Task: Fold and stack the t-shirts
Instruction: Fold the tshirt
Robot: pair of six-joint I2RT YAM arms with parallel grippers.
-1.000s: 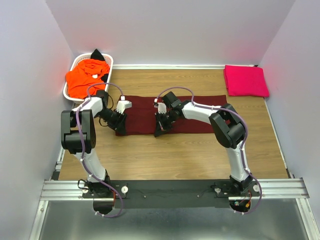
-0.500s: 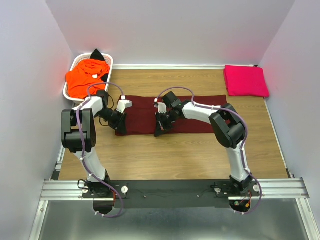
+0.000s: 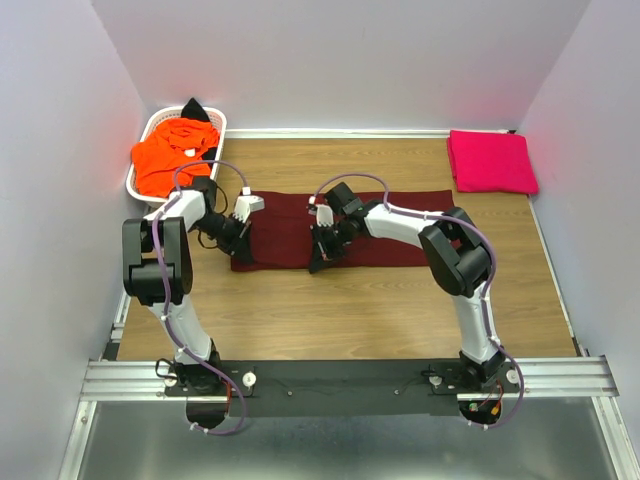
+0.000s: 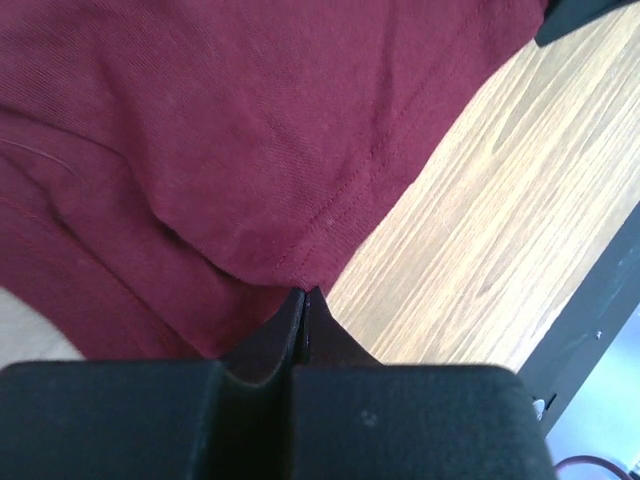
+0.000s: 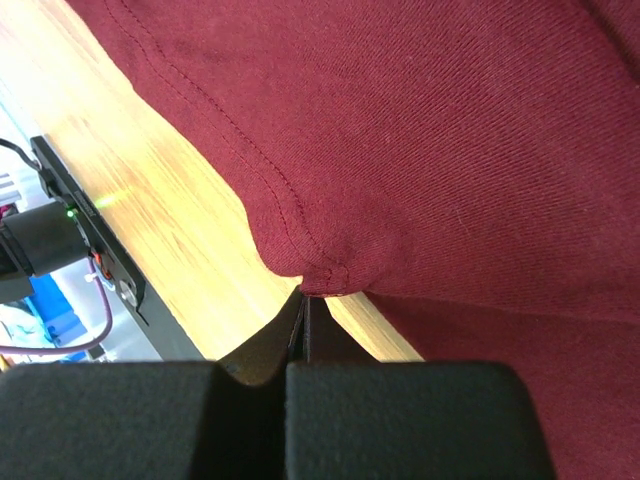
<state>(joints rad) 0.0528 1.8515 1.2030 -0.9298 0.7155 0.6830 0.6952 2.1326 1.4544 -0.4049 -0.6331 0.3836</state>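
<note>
Folding step: left gripper (image 3: 240,242) and right gripper (image 3: 318,261) pinch the maroon t-shirt (image 3: 390,226) at its near hem — next, lift evenly together.

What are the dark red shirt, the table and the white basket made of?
The maroon shirt looks like soft matte knit cloth: fine ribbed texture, stitched hem. The table looks like wood or wood-look laminate, showing grain, slightly glossy. The basket seems white plastic lattice.
</note>
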